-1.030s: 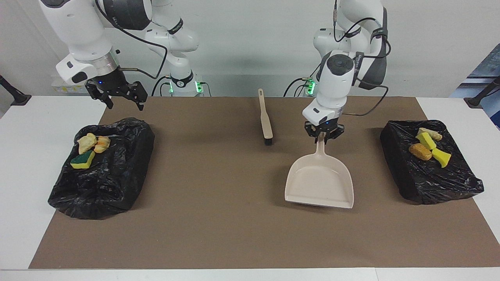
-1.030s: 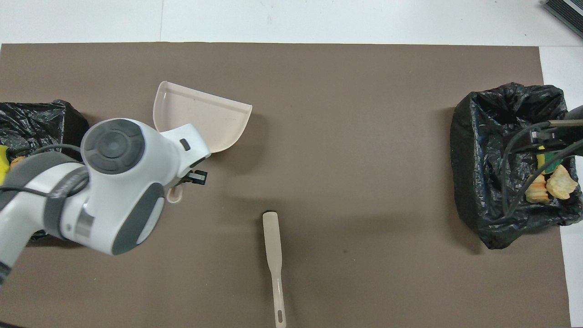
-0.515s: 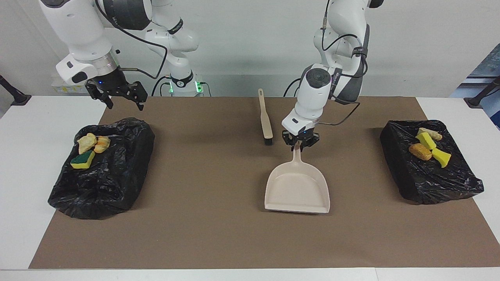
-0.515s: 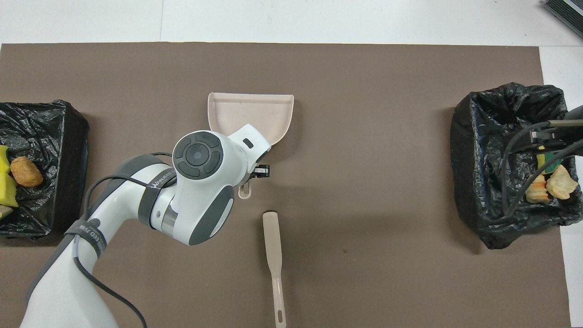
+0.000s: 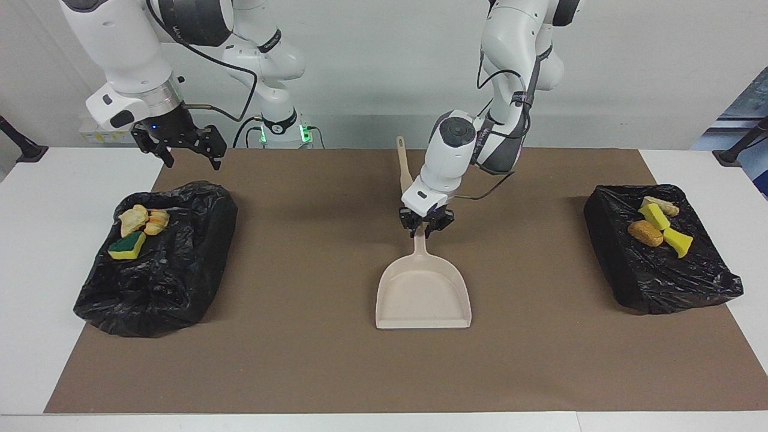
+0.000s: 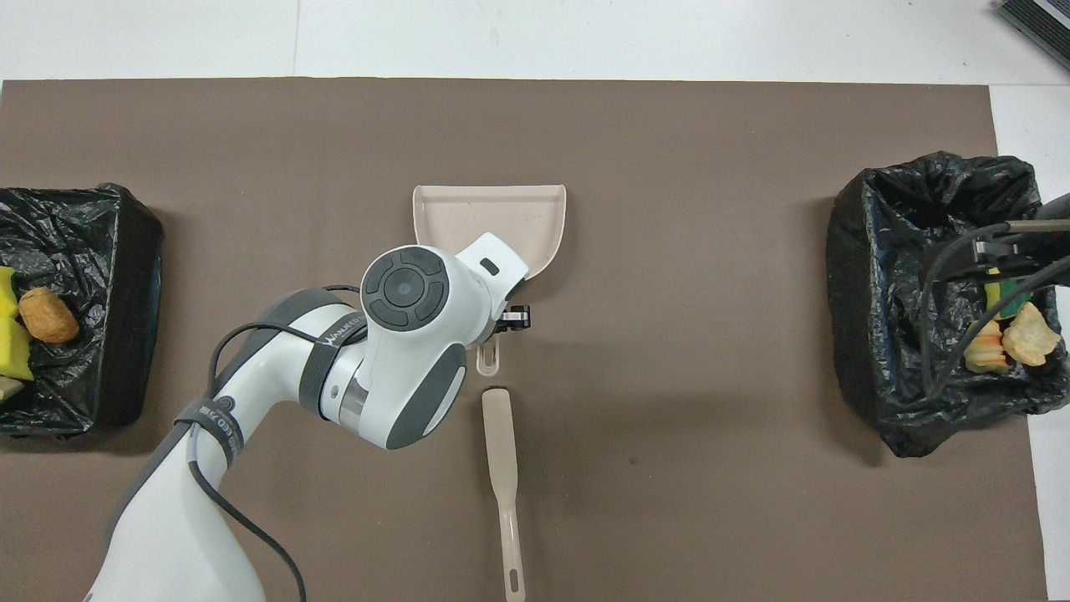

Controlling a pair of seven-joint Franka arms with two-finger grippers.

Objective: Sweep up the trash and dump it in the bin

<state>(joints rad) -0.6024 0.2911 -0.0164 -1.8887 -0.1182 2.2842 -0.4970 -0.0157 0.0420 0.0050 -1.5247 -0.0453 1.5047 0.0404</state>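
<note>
Nearest the robots' edge of the table, at its middle, we see the brush lying on the brown mat, its handle pointing toward that edge and its head just beside the tip of the dustpan's handle.

The right gripper hangs in the air by the right arm's end edge, over the first bin, a black-bagged one. Its fingers are spread wide and hold nothing. That arm waits, wrist bent downward.

The left arm reaches from its base in toward the table's middle, elbow high, forearm sloping down, wrist turned so that the left gripper points straight down onto the handle of the dustpan. The gripper straddles the handle near its tip. It clamps the handle. The dustpan lies flat on the mat, open mouth toward the edge farthest from the robots.

The trash is all well apart from the left gripper. Three bits lie in the first bin: a pale chunk, an orange lump and a green-backed sponge. Four more lie in the second bin, at the left arm's end edge: a beige chunk, a yellow scrap, a brown lump and another yellow piece.
</note>
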